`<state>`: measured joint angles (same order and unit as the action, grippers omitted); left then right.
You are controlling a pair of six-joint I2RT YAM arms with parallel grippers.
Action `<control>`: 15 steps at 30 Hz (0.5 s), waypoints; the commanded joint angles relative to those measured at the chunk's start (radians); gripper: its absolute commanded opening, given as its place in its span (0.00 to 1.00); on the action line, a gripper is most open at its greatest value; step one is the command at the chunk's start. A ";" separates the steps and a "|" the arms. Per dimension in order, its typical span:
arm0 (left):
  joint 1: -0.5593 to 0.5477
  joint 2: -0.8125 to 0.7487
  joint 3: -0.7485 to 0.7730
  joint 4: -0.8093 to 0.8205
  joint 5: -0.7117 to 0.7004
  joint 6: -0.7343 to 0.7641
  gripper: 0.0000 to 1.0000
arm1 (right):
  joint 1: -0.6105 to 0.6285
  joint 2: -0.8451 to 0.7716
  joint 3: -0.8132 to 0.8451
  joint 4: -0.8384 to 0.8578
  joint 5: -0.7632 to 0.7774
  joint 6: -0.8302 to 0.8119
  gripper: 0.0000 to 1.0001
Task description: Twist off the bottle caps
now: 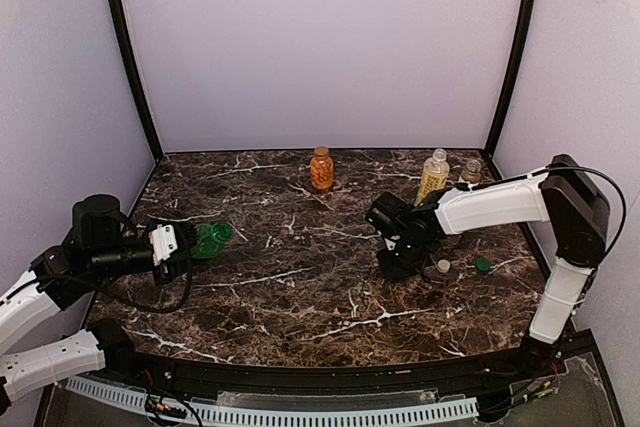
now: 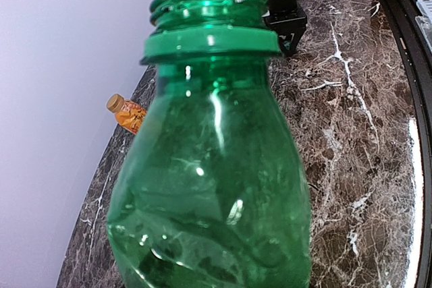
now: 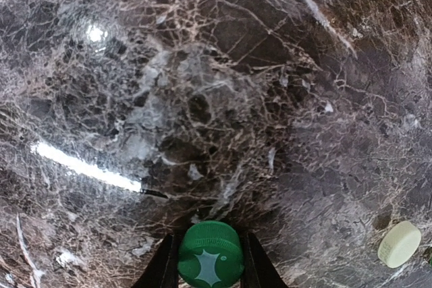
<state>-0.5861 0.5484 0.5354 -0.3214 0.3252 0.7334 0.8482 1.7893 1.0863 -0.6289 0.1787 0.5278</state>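
Observation:
My left gripper (image 1: 192,244) is shut on the green bottle (image 1: 212,238), holding it tilted, neck up, above the left of the table. In the left wrist view the green bottle (image 2: 209,166) fills the frame, its threaded neck bare with no cap, and it hides my fingers. My right gripper (image 1: 398,265) points down at the table and is shut on a green cap (image 3: 210,255), held just above the marble. The orange bottle (image 1: 321,168), the yellow bottle (image 1: 434,175) and the clear bottle (image 1: 470,171) stand upright at the back.
A cream cap (image 1: 443,266) and another green cap (image 1: 483,265) lie on the marble table (image 1: 300,287) right of my right gripper. The cream cap (image 3: 399,243) also shows in the right wrist view. Walls enclose the back and both sides.

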 commanded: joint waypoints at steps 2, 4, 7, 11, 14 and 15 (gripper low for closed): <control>0.007 -0.001 0.000 0.014 0.010 0.015 0.11 | -0.012 0.002 -0.016 0.058 0.018 0.022 0.12; 0.007 -0.001 0.002 0.014 0.010 0.016 0.11 | -0.012 0.014 -0.010 0.067 0.008 0.019 0.16; 0.007 -0.002 0.002 0.012 0.010 0.017 0.11 | -0.012 0.024 -0.001 0.068 0.000 0.018 0.26; 0.007 -0.002 0.005 0.011 0.013 0.012 0.11 | -0.012 0.009 0.015 0.057 -0.013 0.017 0.55; 0.006 -0.003 0.005 0.016 0.025 -0.001 0.11 | -0.012 -0.013 0.047 0.038 -0.024 -0.006 0.65; 0.006 -0.003 0.006 0.020 0.029 -0.017 0.11 | -0.011 -0.021 0.068 0.027 -0.027 -0.019 0.67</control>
<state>-0.5861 0.5484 0.5354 -0.3214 0.3264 0.7444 0.8433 1.7943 1.0908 -0.5827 0.1677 0.5369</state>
